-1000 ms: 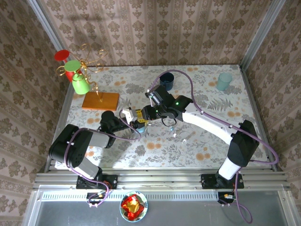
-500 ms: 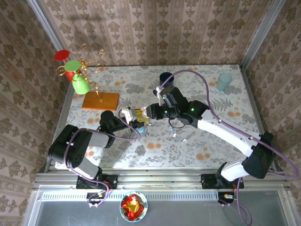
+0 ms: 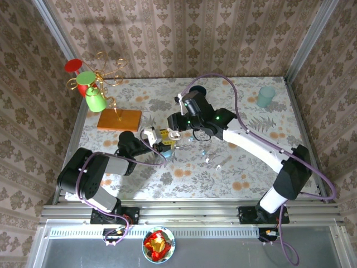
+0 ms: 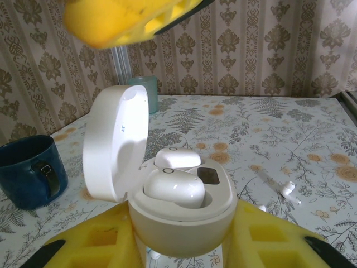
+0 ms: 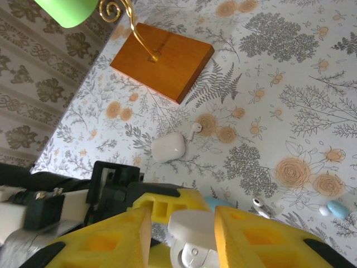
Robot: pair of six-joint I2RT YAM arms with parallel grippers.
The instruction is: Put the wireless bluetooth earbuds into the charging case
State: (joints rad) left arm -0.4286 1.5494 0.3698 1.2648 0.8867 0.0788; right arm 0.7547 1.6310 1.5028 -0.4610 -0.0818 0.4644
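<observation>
I am watching the left gripper [image 4: 182, 241] clamping its yellow fingers on the base of an open white charging case [image 4: 184, 215] and holding it upright. Two white earbuds [image 4: 174, 188] are sitting in the case's wells, so I am judging the inserting done for this case. Its lid [image 4: 114, 145] is standing open, and closing it looks like what is left. The right gripper [image 5: 181, 237] is hovering just above that lid with its jaws partly apart, gripping nothing that I can see. A loose earbud [image 4: 288, 190] is lying on the table [image 4: 301, 128] to the right of the case. A second earbud [image 5: 193, 130] is lying just beside a closed white case [image 5: 168, 147], so more pairing may be waiting. A pale floral covering is dressing the table, and damask wallpaper [image 3: 167, 33] is lining the walls around it. A dark blue mug [image 4: 30, 167], a teal cup [image 3: 266, 96] and a wooden stand base [image 5: 162, 58] are sitting farther off.
</observation>
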